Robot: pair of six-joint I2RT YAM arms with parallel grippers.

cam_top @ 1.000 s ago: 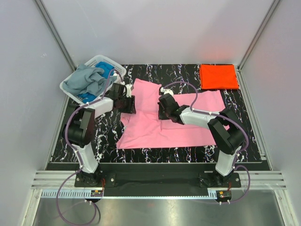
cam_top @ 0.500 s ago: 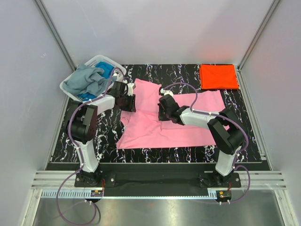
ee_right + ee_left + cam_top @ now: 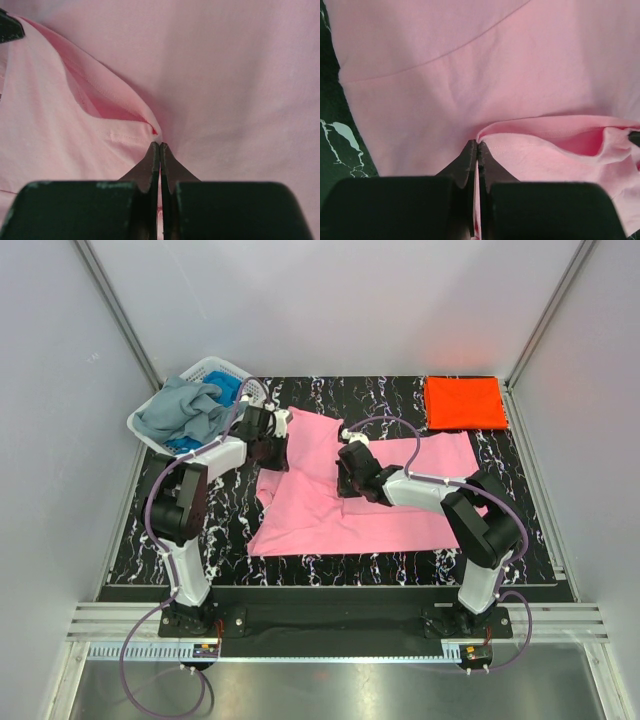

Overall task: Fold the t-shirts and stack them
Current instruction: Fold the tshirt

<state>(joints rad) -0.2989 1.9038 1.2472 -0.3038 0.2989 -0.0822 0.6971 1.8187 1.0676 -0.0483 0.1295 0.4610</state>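
- The dark marbled surface [image 3: 400, 395] carries the pink t-shirt [image 3: 330, 525], spread flat with its long axis running left to right.
- A folded orange-red t-shirt [image 3: 463, 402] lies in the far right corner, well apart.
- The left claw [image 3: 477, 145] and the right claw [image 3: 160, 145] are each clamped on a pinch of pink cloth, the left at the shirt's far-left part, the right near its middle. Most of the shirt lies nearward and to their right, so the fold likely goes that way.

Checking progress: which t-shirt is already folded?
The orange-red t-shirt, a neat rectangle at the far right corner; the pink one lies spread out, the grey-blue one crumpled in the basket.
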